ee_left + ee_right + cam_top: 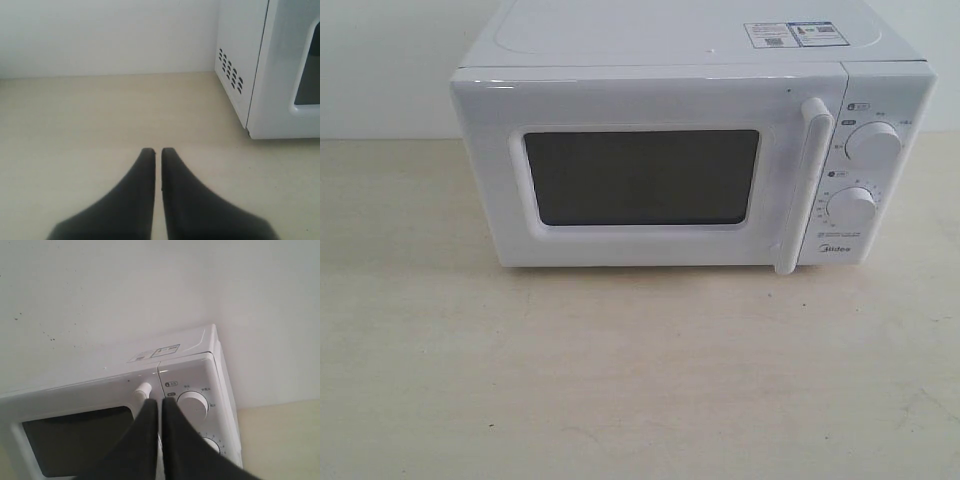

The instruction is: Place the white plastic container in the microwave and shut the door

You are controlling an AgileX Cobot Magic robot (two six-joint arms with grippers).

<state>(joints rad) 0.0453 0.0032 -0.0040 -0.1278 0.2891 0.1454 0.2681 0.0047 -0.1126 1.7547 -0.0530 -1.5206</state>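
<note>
Microwave (680, 40), exterior view: set toward the back of the table (620, 370), with the wall (380, 60) behind. A wide bare stretch of tabletop is left in front and a narrower strip at each side.
Door (640, 100), exterior view: shut flush with the front. The inside is hidden by the dark window (642, 177), so what lies behind it cannot be told.
Handle (805, 185), exterior view: upright along the door's right edge, just beside 2 dials (873, 143) stacked on the panel. 2 stickers (792, 34) are seen on top.
Left gripper (157, 151), left wrist view: jaws are brought together to a thin slit, with nothing held. It is held low over bare tabletop, well apart from the microwave's front corner.
Vent slots (230, 70), left wrist view: shown on the side wall, a face hidden from the exterior view.
Right gripper (160, 402), right wrist view: jaws are closed together, with nothing gripped. The handle's top end appears just beyond the fingertips along the line of sight. Nothing is shown at the handle in the exterior view, so the 2 are apart.
</note>
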